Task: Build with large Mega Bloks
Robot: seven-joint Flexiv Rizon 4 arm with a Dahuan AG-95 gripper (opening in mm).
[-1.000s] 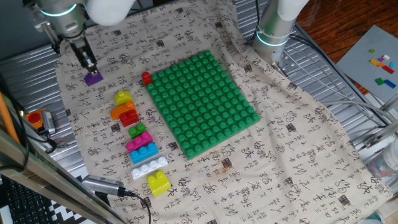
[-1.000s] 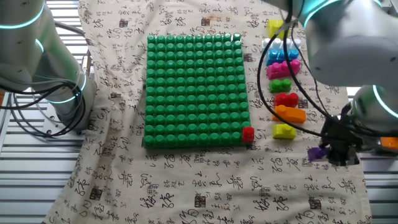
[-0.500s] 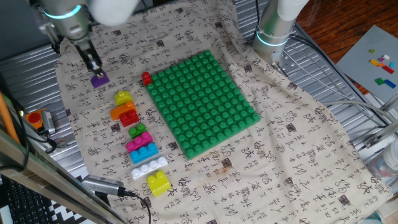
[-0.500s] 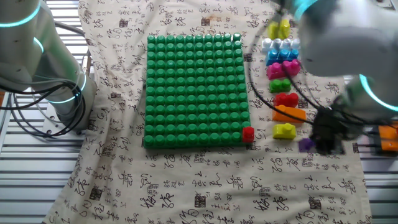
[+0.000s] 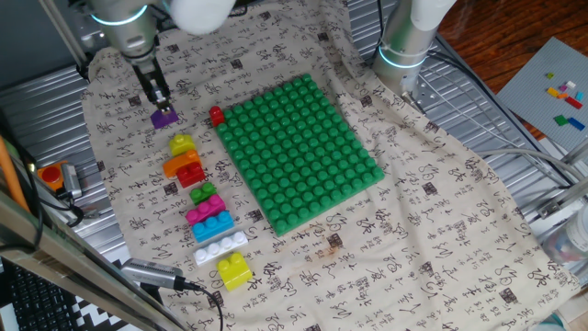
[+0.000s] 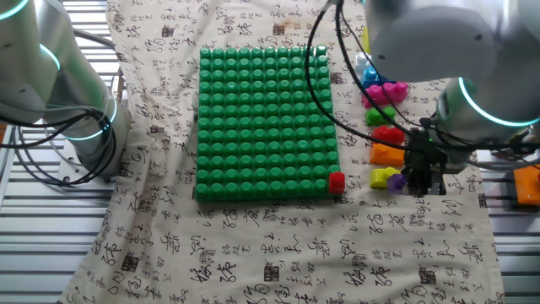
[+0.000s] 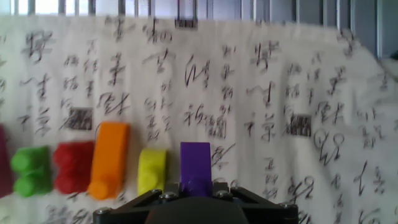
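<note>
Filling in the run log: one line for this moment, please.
gripper: shut on purple block | position: above cloth, near yellow block | green baseplate: red block at corner

1. I see a cream cloth (image 5: 441, 211) printed with black calligraphy.
2. The studded baseplate (image 5: 299, 152) is green, with a red brick (image 5: 217, 116) at its corner.
3. The held brick (image 5: 164, 117) is purple.
4. The row reads yellow (image 5: 182, 144), orange (image 5: 180, 163), red (image 5: 191, 175), green (image 5: 203, 195), pink (image 5: 204, 211), blue (image 5: 212, 226), white (image 5: 220, 248), yellow (image 5: 233, 270).

A cream cloth (image 5: 441, 211) printed with black calligraphy covers the table. Ribbed metal slats (image 6: 34, 245) show at its edges. A reddish wooden floor (image 5: 501, 37) lies beyond, under a grey sheet (image 5: 551, 69).
</note>
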